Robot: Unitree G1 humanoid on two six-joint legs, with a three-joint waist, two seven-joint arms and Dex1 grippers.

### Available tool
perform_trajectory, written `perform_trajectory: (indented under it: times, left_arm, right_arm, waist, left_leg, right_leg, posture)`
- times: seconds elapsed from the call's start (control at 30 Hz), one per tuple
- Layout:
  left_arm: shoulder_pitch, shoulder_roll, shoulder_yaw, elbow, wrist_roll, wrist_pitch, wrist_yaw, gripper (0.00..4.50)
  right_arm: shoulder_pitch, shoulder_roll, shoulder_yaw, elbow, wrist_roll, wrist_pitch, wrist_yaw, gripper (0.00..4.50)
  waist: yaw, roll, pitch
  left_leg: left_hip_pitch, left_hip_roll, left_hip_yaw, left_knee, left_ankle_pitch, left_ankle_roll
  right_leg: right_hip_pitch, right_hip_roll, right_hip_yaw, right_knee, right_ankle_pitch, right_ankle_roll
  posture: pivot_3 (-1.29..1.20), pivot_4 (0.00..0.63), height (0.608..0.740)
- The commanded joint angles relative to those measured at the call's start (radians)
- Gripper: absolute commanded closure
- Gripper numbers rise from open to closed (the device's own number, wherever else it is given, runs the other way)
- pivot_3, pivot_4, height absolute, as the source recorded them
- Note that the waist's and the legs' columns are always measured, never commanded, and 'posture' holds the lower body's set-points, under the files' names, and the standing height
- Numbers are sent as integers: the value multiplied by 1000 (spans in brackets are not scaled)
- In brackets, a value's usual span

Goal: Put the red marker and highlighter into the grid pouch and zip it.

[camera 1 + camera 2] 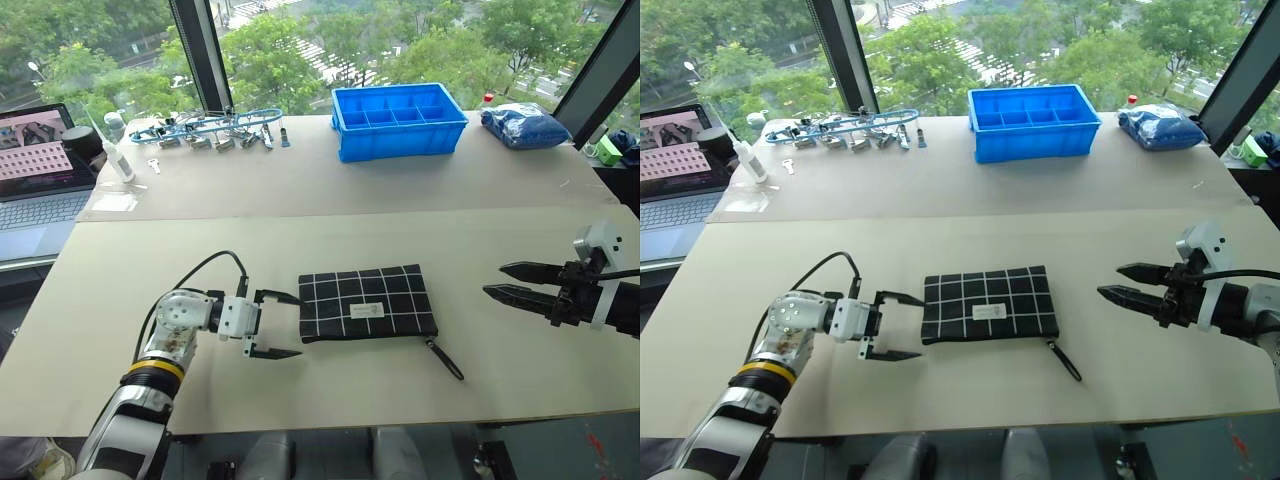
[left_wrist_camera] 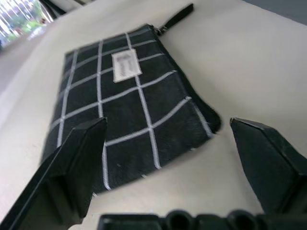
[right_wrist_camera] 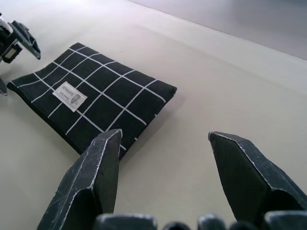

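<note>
Only head cam shows blue bin [image 1: 399, 120] (far edge).

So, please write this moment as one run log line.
grid pouch: flat on table, zipped | left gripper: open beside pouch | right gripper: open, apart

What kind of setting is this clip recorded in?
Probably a lab or office workbench high up in a building: a table stands against big windows overlooking treetops and a road, with a laptop at one end and a blue compartment bin and loose hardware along the back.
</note>
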Motion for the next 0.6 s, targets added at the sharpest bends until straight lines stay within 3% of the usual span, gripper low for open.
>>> perform_trajectory:
  times: [0.03,0.17,0.33,0.6]
  left_arm:
    - [109,179,62,-248,-77,393,46,252]
    - [183,256,167,-332,-131,623,171,252]
    - [238,203,451,-432,-338,980,523,252]
    - [354,74,598,-501,-344,1002,748,252]
  right_arm:
    - [-56,-33,8,64,-16,-50,20,1246]
    - [-76,-21,37,101,-29,-98,28,1246]
    - [-101,43,36,155,-27,-160,3,1246]
    - [-154,126,99,265,-77,-221,-42,1246]
  waist:
    - [-5,0,0]
    - [3,1,1]
    - [2,-1,2]
    - [-1,-1,1]
  left_leg:
    - [0,0,0,0,0,0]
    - [0,0,0,-1,0,0]
    - [0,1,-1,-1,0,0]
    - [0,0,-1,-1,1,-2]
  right_leg:
    - [0,0,0,0,0,0]
    - [-1,0,0,1,-1,1]
    - [-1,0,-1,1,-1,1]
    - [-1,0,0,0,0,0]
  posture:
    - [0,150,740]
    - [0,150,740]
    - [0,150,740]
    - [0,150,740]
